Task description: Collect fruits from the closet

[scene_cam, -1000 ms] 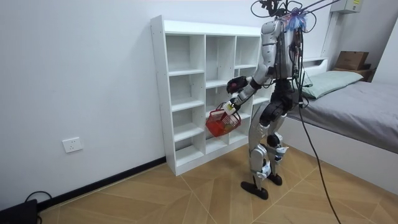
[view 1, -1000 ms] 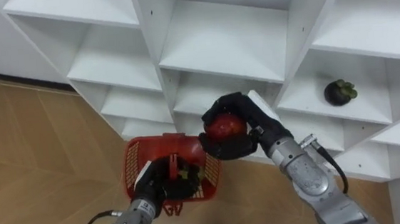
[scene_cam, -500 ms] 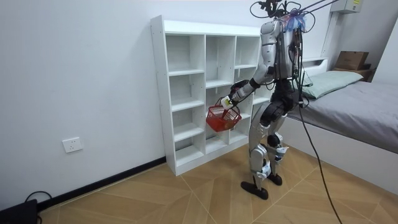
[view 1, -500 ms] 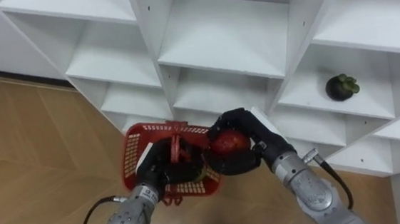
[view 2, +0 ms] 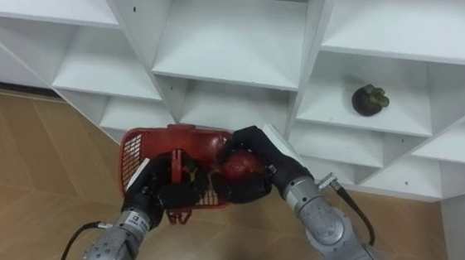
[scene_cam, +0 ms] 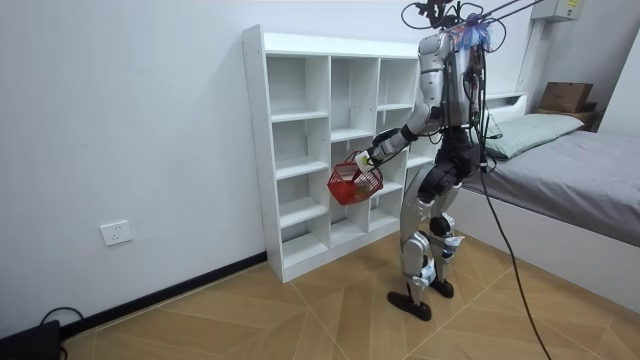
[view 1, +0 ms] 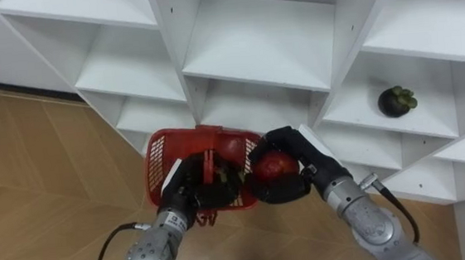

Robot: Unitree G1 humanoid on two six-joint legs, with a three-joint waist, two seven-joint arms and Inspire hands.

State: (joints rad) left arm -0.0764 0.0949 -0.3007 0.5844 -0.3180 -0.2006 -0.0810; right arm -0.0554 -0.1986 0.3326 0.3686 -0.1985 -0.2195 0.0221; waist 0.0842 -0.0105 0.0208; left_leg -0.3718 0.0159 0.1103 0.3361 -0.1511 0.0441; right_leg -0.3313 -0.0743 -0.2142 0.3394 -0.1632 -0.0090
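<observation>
**At the closet: one fruit about to go in, one left on the shelf**

Before the white closet [view 1: 171, 35] we stand with both hands held low in front of the lower shelves. Our left hand [view 1: 189, 187] is curled round the handle of the red basket [view 1: 165, 142] and holds it up level. Our right hand [view 1: 290, 142] is clamped on a red fruit [view 1: 275, 166], which is just beside the basket's right rim. We judge it is not yet over the opening and not yet let go.

Something dark lies inside the basket, but the handle and fingers partly hide it, so we cannot tell what it is.

A mangosteen [view 1: 396, 100] sits on a shelf in the closet's right column, well apart from both hands and untouched.

Our judgement is that the task is mid-way. Next comes dropping the red fruit into the basket, then the mangosteen. The other shelves we see hold no fruit.
</observation>
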